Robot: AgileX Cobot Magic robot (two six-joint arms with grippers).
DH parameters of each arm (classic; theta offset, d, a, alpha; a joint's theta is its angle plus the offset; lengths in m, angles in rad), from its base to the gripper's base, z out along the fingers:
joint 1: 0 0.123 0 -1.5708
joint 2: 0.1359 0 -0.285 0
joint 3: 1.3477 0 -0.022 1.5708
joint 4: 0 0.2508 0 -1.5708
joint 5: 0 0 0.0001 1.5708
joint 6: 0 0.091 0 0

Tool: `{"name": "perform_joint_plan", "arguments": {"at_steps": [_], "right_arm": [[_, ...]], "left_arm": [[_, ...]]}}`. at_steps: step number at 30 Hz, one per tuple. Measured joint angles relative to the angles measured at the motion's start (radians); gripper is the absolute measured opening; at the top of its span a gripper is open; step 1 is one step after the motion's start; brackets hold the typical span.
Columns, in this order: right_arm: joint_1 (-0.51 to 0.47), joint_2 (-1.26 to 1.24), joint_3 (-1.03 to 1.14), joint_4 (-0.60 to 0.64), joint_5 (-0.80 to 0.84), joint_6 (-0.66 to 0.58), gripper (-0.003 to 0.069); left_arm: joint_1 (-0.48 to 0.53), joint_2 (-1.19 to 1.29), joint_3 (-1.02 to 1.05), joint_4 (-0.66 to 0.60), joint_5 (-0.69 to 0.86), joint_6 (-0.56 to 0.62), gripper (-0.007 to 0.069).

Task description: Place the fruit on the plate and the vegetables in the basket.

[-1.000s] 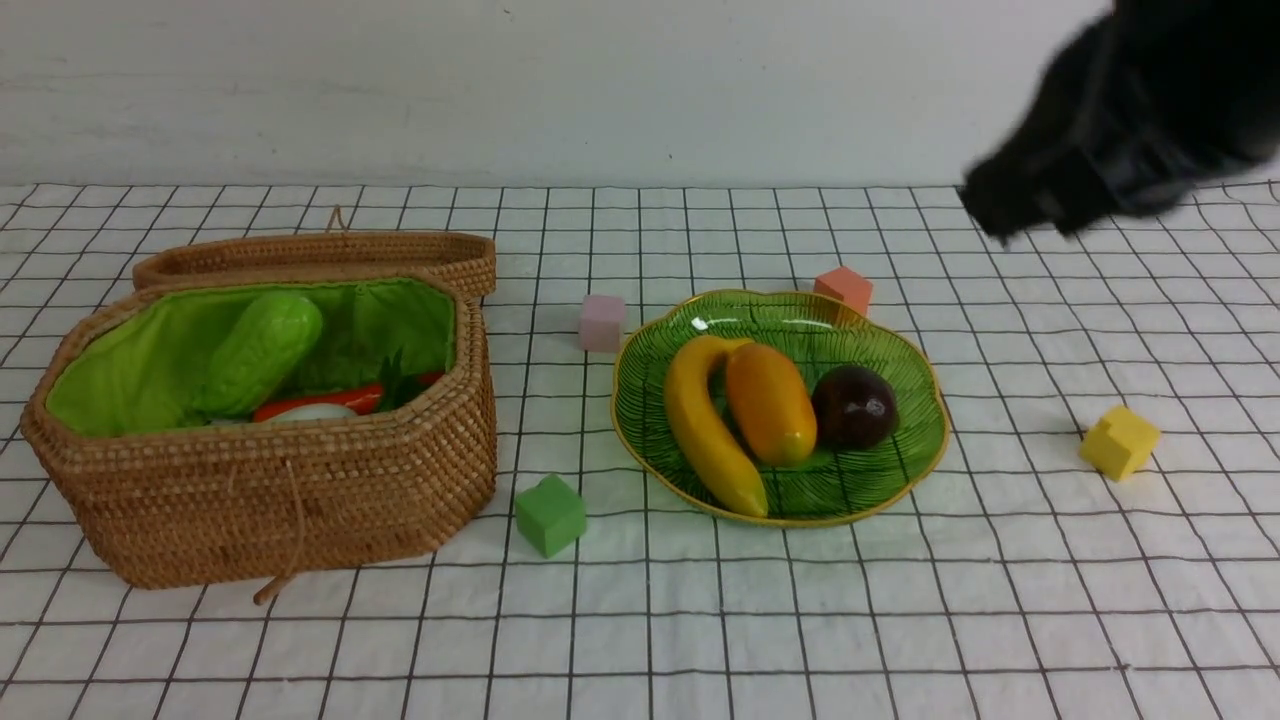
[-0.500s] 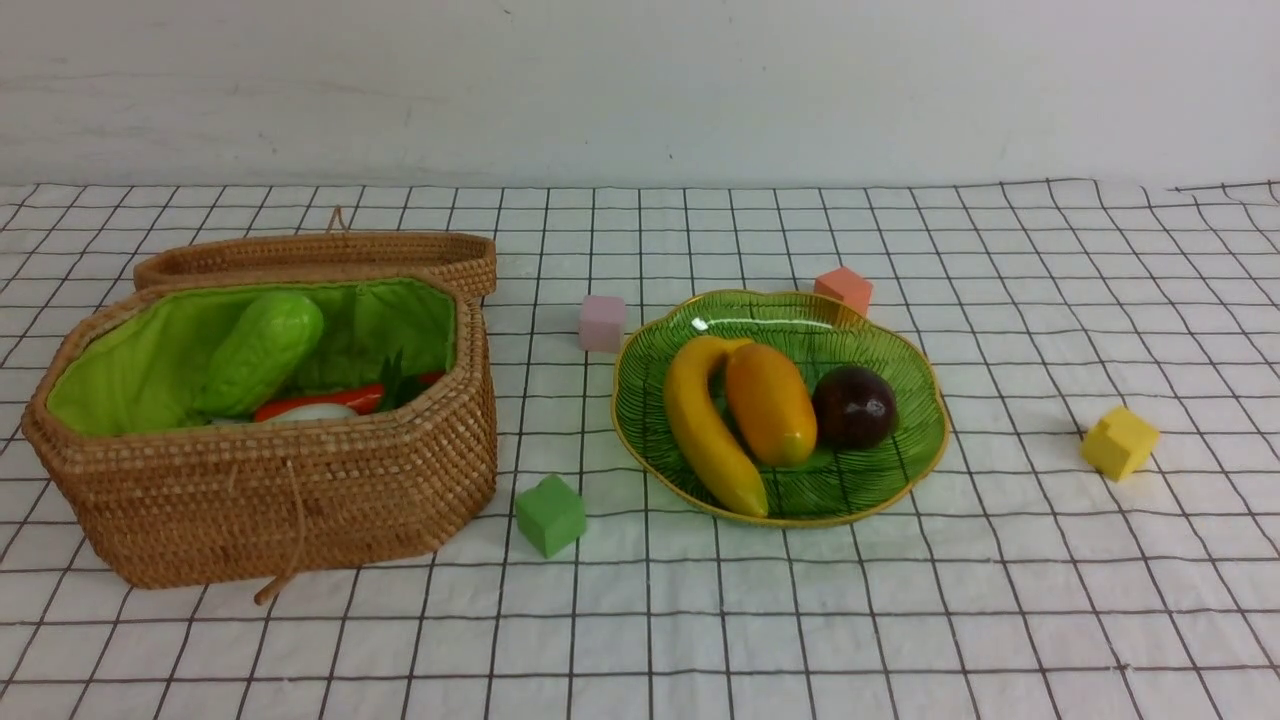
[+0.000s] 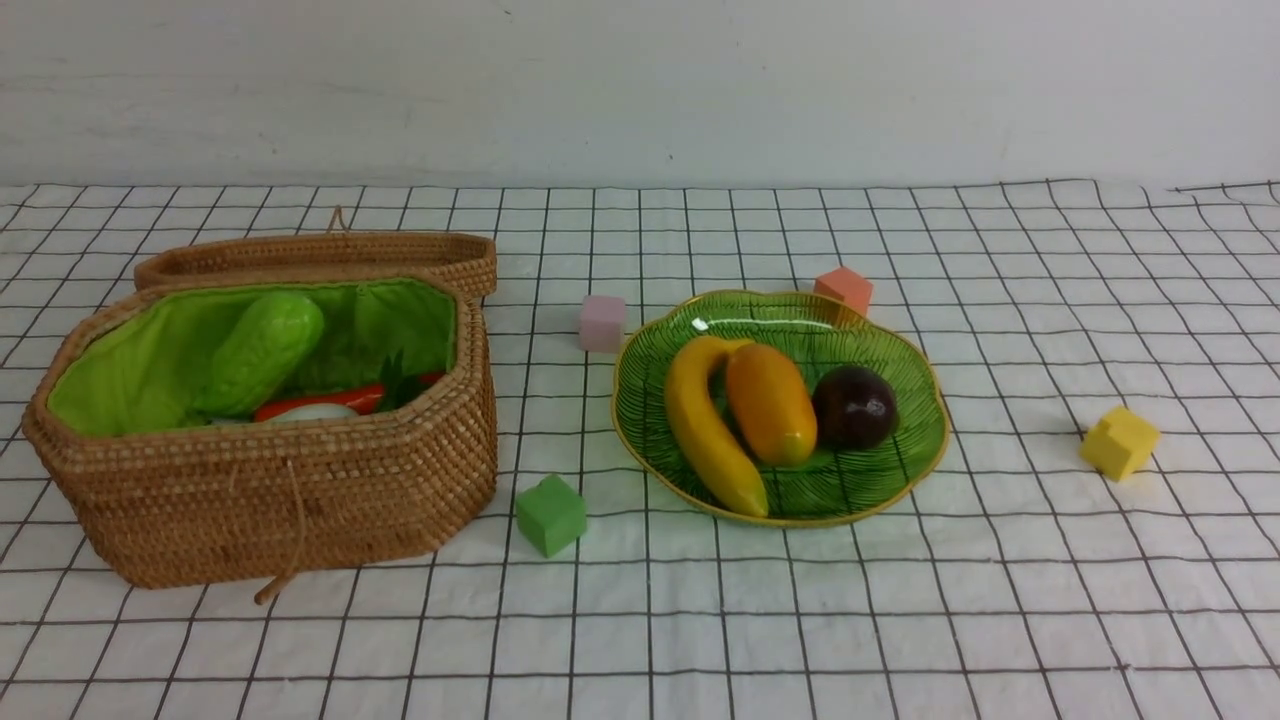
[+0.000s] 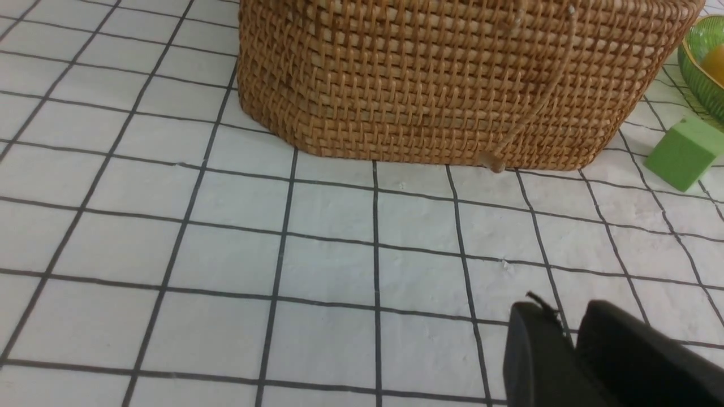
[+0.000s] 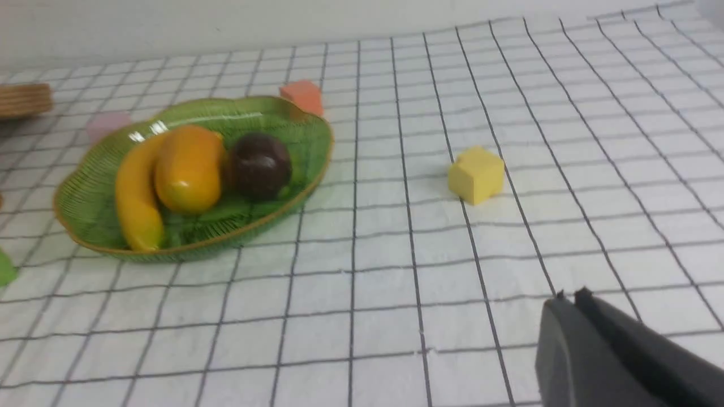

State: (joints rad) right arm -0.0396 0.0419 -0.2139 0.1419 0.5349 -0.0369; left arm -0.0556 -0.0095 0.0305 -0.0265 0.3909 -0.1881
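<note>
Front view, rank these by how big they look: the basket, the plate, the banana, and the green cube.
Largest to smallest as they look:
1. basket
2. plate
3. banana
4. green cube

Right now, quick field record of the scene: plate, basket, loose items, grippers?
plate: banana, mango, purple fruit lying in it
basket: lid open; green vegetable, red one, white radish inside
loose cubes: green, pink, orange, yellow, all on the cloth
left gripper: part open, empty
right gripper: shut, empty
task: looks sorted
</note>
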Motion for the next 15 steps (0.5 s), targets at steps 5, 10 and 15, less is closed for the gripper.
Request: {"name": "perform_joint_plan", "arguments": {"at_steps": [5, 10, 15], "right_arm": [[-0.003, -0.044, 0.166, -0.044, -0.054, 0.001, 0.0007], [-0.004, -0.051, 0.225, -0.070, -0.136, 0.008, 0.0010], [-0.004, -0.051, 0.227, -0.071, -0.145, 0.008, 0.0014]], "left_arm": [[0.000, 0.000, 0.000, 0.000, 0.000, 0.000, 0.0111], [0.000, 0.000, 0.000, 0.000, 0.001, 0.000, 0.0113], [0.000, 0.000, 0.000, 0.000, 0.001, 0.000, 0.0117]]}}
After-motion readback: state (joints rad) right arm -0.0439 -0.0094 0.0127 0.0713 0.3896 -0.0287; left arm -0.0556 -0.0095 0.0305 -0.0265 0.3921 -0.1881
